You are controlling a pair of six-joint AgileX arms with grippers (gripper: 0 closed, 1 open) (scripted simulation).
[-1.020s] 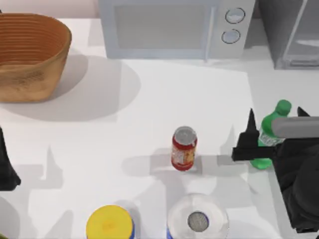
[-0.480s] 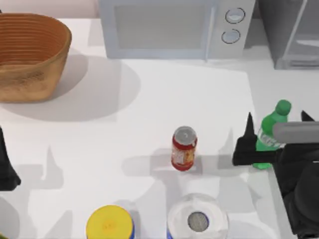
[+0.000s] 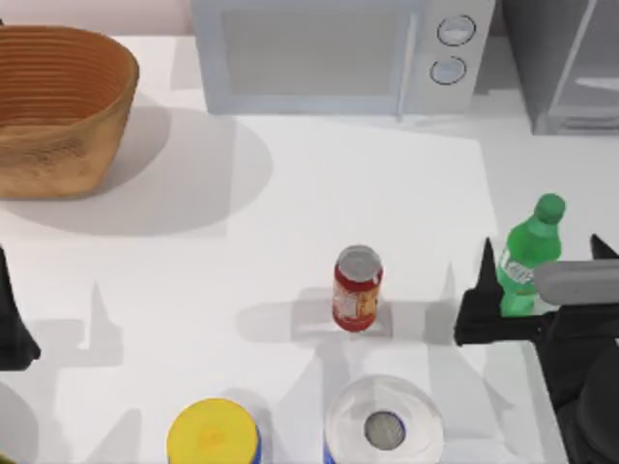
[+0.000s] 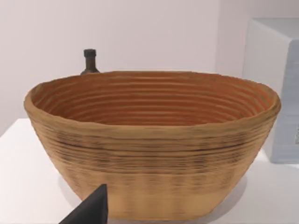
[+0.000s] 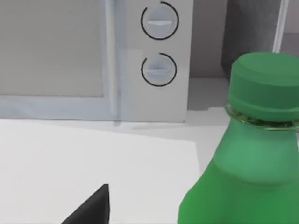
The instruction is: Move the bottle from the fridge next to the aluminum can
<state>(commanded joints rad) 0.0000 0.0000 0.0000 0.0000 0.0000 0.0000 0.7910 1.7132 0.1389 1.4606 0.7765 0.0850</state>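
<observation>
Since a second ago, my right gripper (image 3: 542,275) has backed toward the tabletop's near right edge, its spread fingers flanking the bottle (image 3: 527,257), gripping nothing. That bottle stands upright right of the aluminum can (image 3: 357,288), well apart. Left gripper (image 3: 12,333) idles at the left edge; its fingers I cannot tell.

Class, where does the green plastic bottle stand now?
In the top view, the green plastic bottle stands on the table's right side, between the right gripper's fingers, right of the red can.
</observation>
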